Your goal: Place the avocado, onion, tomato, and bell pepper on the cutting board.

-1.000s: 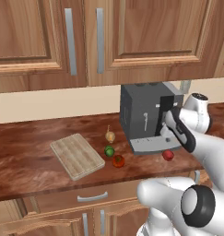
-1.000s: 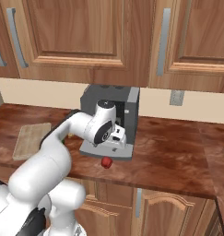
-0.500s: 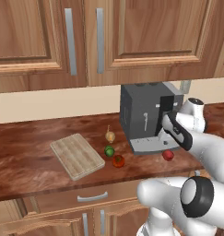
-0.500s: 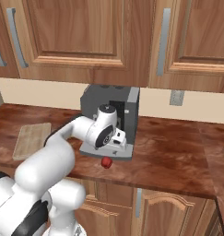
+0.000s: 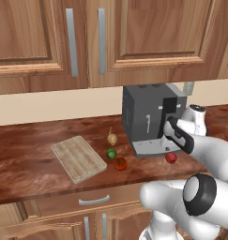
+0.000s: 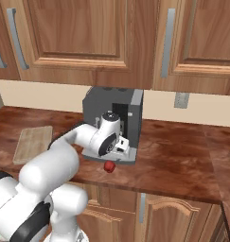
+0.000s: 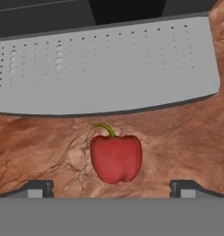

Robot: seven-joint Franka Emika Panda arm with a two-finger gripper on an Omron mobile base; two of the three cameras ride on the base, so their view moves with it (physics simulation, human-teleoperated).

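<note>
Bell pepper (image 7: 115, 158) lay on the table (image 7: 187, 143) just before the coffee machine's drip tray (image 7: 104, 69), below 2 wide-open, empty fingers (image 7: 37, 188). Likely light, firm, glossy-slick; gripping its broad mid-body seemed best.

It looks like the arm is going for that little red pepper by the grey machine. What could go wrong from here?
The bell pepper lies close in front of the grey machine's perforated tray, so the open gripper might bump the tray while closing in. The pepper is round and smooth, so it might roll or slip from the fingers. The cutting board is far to the left, past the tomato, avocado and onion; a low carry might knock them.
</note>
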